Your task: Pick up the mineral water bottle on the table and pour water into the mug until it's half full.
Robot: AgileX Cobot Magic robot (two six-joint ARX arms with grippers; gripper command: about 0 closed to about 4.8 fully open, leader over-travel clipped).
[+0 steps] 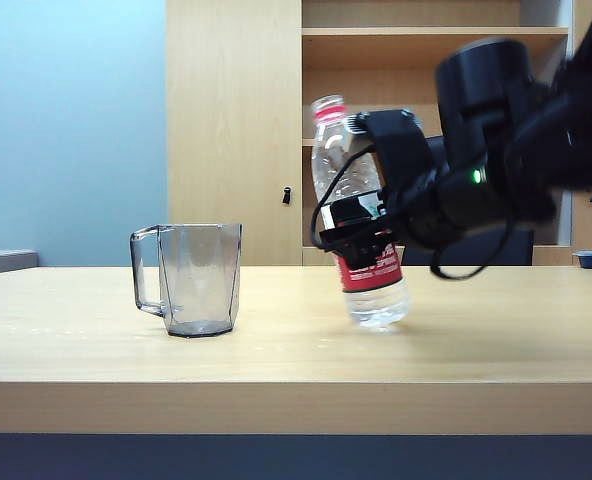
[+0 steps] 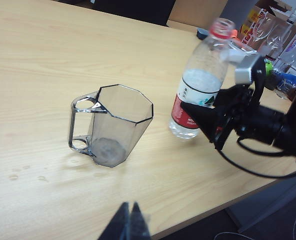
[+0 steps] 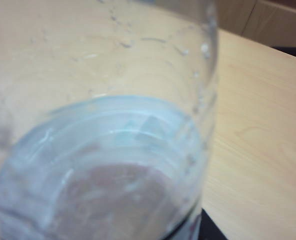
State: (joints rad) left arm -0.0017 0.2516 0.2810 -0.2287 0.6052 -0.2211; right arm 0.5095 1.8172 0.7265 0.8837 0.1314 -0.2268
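Grasp step: our right gripper (image 1: 361,240) clamps the mineral water bottle (image 1: 361,215), tilted, base on the table (image 1: 296,350); next we lift toward the empty mug (image 1: 198,278). Left gripper (image 2: 129,222) hangs closed

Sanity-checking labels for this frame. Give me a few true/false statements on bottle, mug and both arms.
1. The mineral water bottle leans toward the mug. True.
2. The right gripper is around the bottle at its label. True: its black fingers sit at the labelled middle.
3. The mug is half full of water. False: it looks empty, its bottom showing plainly in the left wrist view.
4. The bottle's neck is over the mug's rim. False: the bottle is beside the mug with bare table between them.
5. The left gripper holds the mug handle. False: it is shut on nothing, apart from the mug, near the table's front edge.
6. The mug stands upright. True.
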